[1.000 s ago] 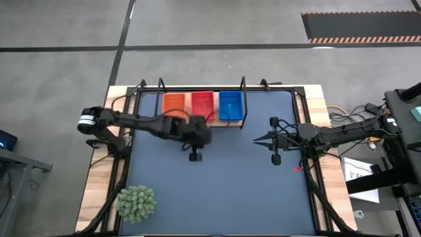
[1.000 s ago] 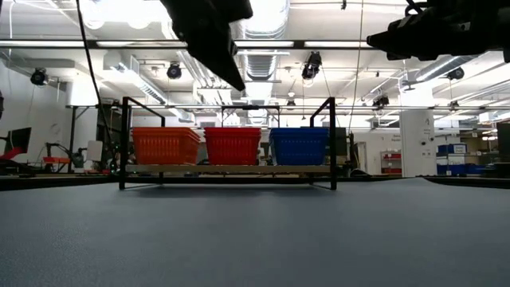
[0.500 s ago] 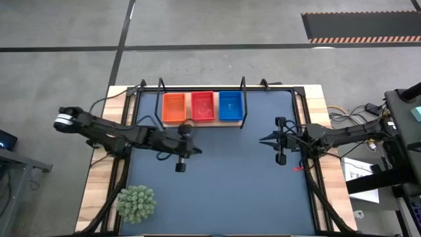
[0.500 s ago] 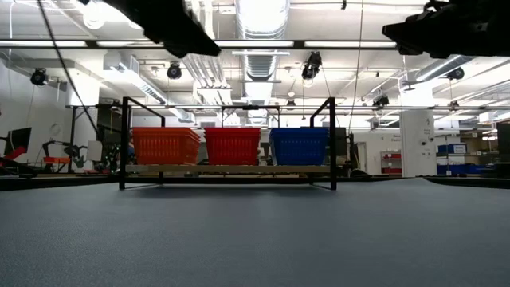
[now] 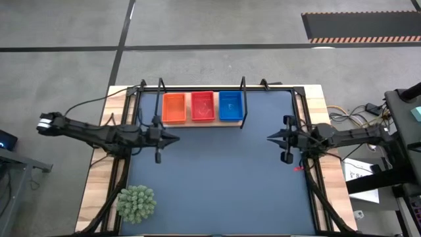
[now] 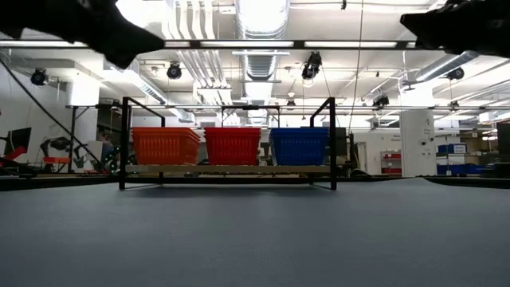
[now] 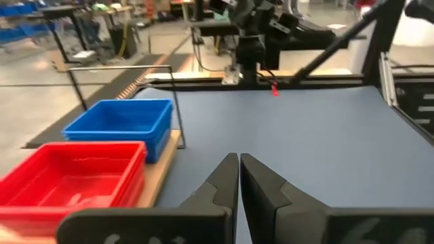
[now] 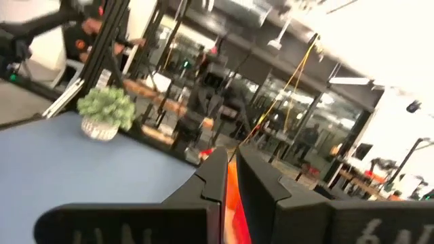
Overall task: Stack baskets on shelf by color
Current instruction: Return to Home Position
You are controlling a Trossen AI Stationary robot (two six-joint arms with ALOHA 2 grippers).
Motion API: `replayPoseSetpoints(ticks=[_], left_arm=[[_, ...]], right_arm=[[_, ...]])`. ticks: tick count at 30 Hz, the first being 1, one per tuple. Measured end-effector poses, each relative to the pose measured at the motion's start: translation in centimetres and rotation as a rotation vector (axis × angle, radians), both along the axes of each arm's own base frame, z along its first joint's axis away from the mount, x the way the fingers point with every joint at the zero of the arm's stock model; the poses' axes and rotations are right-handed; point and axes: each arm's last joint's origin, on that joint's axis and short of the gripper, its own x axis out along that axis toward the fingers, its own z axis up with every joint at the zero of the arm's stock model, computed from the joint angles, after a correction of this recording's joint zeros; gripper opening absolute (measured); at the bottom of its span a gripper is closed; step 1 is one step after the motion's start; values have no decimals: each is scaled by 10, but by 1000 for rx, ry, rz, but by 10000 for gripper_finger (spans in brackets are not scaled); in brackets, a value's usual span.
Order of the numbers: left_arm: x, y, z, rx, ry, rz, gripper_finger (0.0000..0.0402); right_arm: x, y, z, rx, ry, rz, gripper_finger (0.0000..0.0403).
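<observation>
Pressing together with nothing between them, the jaws of the left arm [image 5: 99, 133] are hovering over the left side of the large dark-blue mat [image 5: 217, 191], tips pointing across the desk [image 5: 99, 191] toward the right arm [image 5: 348, 136]. The jaws of the right arm are likewise clenched and empty, hanging over the mat's right side and facing back at them.

Beside the left jaws, along the mat's far edge, the light wooden shelf in its black wire frame [image 5: 197, 124] is running its long axis parallel to the line between the two arms. On it, three nested piles are sitting side by side: the orange mesh plastic baskets [image 5: 174, 108] nearest the left jaws, the red mesh plastic baskets [image 5: 202, 106] in the middle, the blue mesh plastic baskets [image 5: 230, 105] toward the right arm, well apart from its jaws. No basket is lying loose on the mat, so the sorting looks finished.

Both arms are stretching high above the mat and nearly level from the desk's sides. A green spiky plant ball [image 5: 136, 203] is standing near the left arm.
</observation>
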Motion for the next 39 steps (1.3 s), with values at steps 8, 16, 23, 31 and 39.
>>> replayPoseSetpoints(ticks=[8, 16, 23, 31, 39], left_arm=[[-26, 6, -25, -11, -103, 51, 0], [-38, 8, -43, 17, -161, 49, 0], [-52, 9, -53, 25, -279, 22, 0], [-65, 8, -51, 52, -444, -73, 0], [-66, 8, -46, 57, -492, -70, 0]], right_arm=[[-8, -1, -4, -23, -53, -10, 27], [-15, -3, -14, -69, -128, -69, 27], [-15, -2, -14, -80, -127, -49, 27], [-15, -1, -14, -40, -125, -15, 27], [-15, -2, -13, 288, -112, 87, 27]])
